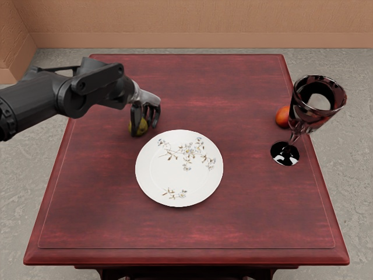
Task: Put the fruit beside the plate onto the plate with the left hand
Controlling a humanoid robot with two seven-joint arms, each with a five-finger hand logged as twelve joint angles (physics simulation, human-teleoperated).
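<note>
Dark red wood covers the table (245,216), which stands on a grey speckled floor (355,192) with a tan wall (192,20) behind it. A white plate (156,175) with a faint flower pattern lies near the middle of the table, flat and with nothing on it.

From the picture's left edge the dark left arm reaches over the table's far left part. Its left hand (145,111) points down just beyond the plate's upper left rim. The fingers (155,116) are curled down around a small yellow-green fruit (140,127), closing on it from both sides. This fruit sits just beside the plate, off its rim. Whether it rests on the wood or hangs slightly above it cannot be told.

Near the table's right edge, well apart from the plate, stands an upright wine glass (315,105) with a dark, glossy bowl and round foot. An orange-red fruit (282,116) lies just beside the glass's bowl as seen from here, partly hidden by it.
</note>
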